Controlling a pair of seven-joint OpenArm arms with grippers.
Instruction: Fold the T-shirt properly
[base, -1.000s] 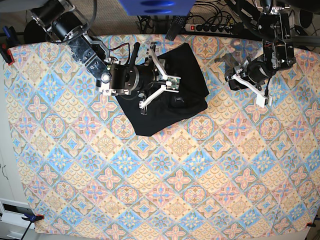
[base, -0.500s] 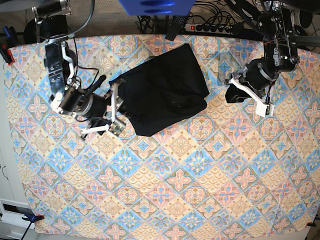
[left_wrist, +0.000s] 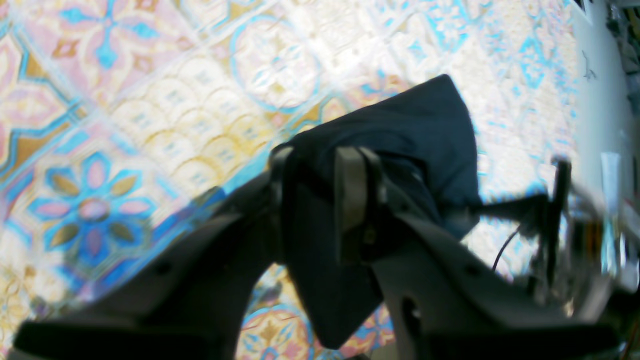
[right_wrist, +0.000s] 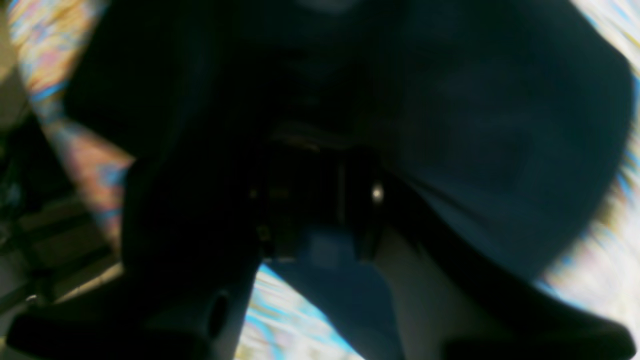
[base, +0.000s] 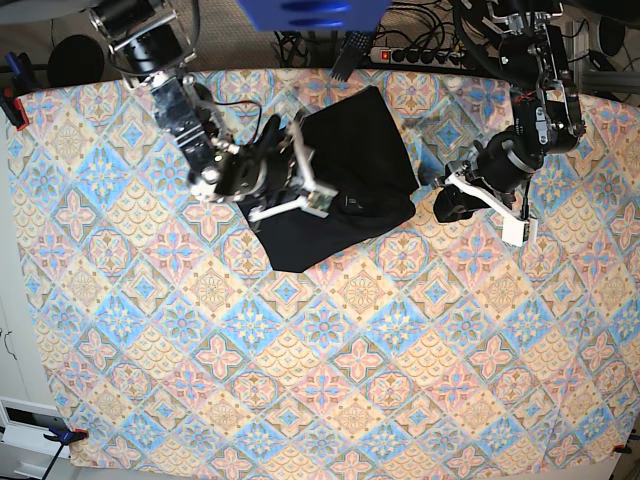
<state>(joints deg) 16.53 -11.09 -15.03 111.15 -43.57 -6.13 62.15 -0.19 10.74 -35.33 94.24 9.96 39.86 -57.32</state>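
Unclear whether left hand (base: 452, 203) holds any cloth; right hand (base: 300, 165) over T-shirt (base: 340, 180), its grip unclear.

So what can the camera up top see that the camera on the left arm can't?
Only the base view shows the whole folded black T-shirt, the right gripper over its left edge, the power strip and cables behind the table. Only the left wrist view shows the left gripper up close; whether any of the T-shirt is between its fingers I cannot tell. Both show the colourful tablecloth.
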